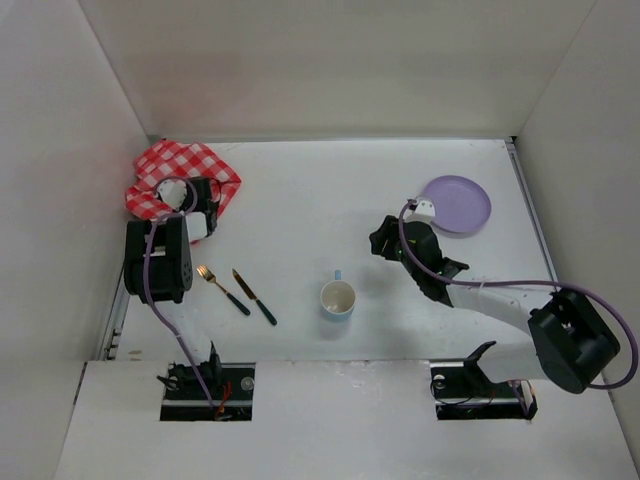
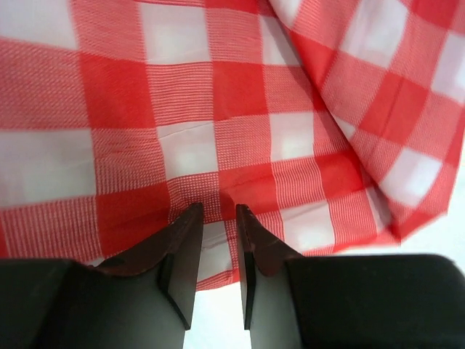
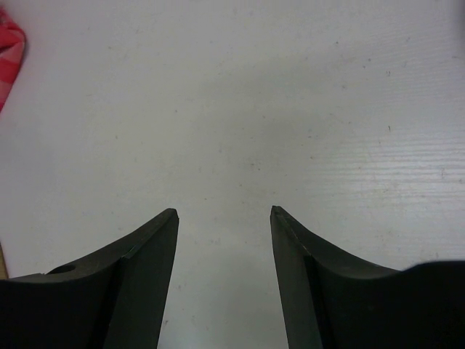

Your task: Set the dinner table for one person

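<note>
The dinner table (image 1: 300, 200) is a plain white top. A crumpled red-and-white checked cloth (image 1: 175, 170) lies at its far left. My left gripper (image 1: 205, 197) is at the cloth's near right edge. In the left wrist view the cloth (image 2: 218, 94) fills the frame. The left gripper (image 2: 218, 209) has its tips right at the cloth's edge with a narrow gap between them. My right gripper (image 1: 380, 240) hovers open and empty over bare table (image 3: 232, 87), left of a purple plate (image 1: 457, 203).
A white-and-blue mug (image 1: 338, 299) stands mid-table near the front. A gold fork (image 1: 222, 289) and a knife (image 1: 254, 297) with dark handles lie side by side to its left. A corner of the cloth (image 3: 9, 58) shows in the right wrist view. White walls enclose the table.
</note>
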Controlling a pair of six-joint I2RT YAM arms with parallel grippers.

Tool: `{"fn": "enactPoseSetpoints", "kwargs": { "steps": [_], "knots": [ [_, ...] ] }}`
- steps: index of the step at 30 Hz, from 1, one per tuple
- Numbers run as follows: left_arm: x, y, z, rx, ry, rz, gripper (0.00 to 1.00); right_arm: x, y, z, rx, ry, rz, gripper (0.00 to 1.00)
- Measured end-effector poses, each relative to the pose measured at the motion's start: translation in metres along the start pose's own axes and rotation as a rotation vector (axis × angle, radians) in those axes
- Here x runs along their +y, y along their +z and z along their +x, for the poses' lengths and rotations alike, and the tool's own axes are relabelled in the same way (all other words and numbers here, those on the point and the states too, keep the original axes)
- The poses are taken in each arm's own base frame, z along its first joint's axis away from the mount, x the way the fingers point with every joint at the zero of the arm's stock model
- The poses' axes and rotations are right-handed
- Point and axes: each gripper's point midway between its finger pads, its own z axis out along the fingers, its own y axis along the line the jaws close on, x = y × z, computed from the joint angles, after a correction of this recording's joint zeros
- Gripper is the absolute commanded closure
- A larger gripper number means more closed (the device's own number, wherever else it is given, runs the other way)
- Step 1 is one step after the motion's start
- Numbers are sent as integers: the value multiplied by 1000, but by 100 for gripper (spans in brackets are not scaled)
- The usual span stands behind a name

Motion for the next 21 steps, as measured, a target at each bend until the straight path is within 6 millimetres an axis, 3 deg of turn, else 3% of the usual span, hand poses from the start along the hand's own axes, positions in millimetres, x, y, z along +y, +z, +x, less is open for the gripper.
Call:
{"fn": "enactPoseSetpoints", "kwargs": {
  "steps": [5, 13, 21],
  "knots": [
    [-37, -18, 41, 61, 57, 95, 78, 4, -3, -9, -24, 10, -16, 41],
    [-99, -80, 141, 179, 207, 303, 80, 5, -4, -9, -26, 11, -18, 40],
    [-116, -147, 217, 270, 411, 464, 85, 6, -5, -12, -34, 14, -23, 40]
  ]
}}
